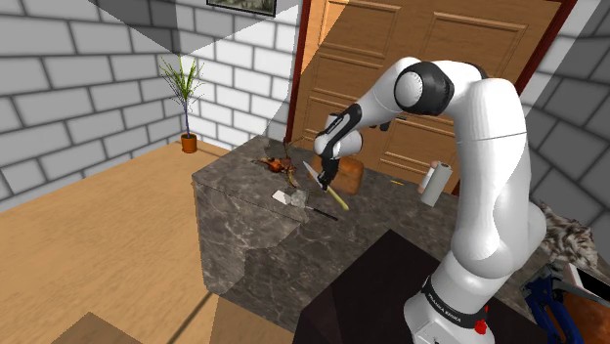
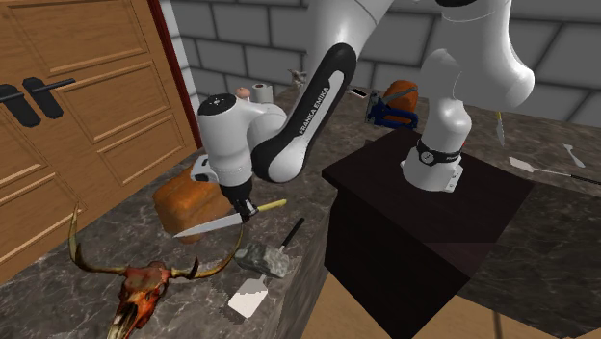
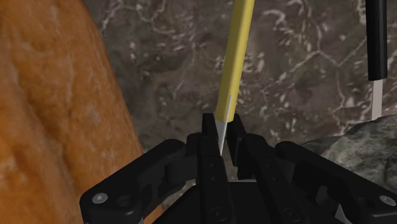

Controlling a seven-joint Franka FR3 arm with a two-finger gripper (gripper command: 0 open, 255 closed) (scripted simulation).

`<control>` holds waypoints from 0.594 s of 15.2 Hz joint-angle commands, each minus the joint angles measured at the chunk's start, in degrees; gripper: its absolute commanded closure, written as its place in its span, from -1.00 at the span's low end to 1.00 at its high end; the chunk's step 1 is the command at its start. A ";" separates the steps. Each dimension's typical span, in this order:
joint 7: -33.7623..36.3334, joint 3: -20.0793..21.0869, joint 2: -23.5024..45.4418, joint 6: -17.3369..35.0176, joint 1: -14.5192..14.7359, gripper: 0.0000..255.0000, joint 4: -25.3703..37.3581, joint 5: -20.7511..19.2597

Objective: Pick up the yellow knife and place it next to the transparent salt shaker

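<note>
My gripper (image 2: 241, 210) is shut on the knife (image 2: 218, 224), clasping its grey blade close to the yellow handle (image 2: 272, 204). The knife hangs roughly level just above the dark marbled counter (image 2: 77, 289), right beside the brown bread loaf (image 2: 188, 200). In the wrist view the fingers (image 3: 210, 130) pinch the blade and the yellow handle (image 3: 236, 57) points away from them. In the shoulder view the gripper (image 1: 323, 178) holds the knife (image 1: 330, 191) in front of the loaf (image 1: 350, 174). A small greyish lump (image 2: 260, 258), probably a stone, lies on the counter close by.
A spatula with a black handle (image 2: 291, 233) and a white blade (image 2: 248, 300) lies by the greyish lump. A horned animal skull (image 2: 140, 289) sits near the counter's end. A white cylinder (image 1: 433, 184) stands past the loaf. The dark stand (image 2: 424, 207) adjoins the counter.
</note>
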 commanded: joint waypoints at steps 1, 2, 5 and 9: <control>0.13 -0.20 -1.31 -1.08 0.21 1.00 -0.29 -0.23; 0.16 -0.30 -1.93 -1.62 0.29 1.00 -0.37 -0.33; 0.26 -0.57 -3.76 -3.27 0.51 1.00 -0.53 -0.66; 0.39 -0.90 -6.10 -5.54 0.78 1.00 -0.58 -1.10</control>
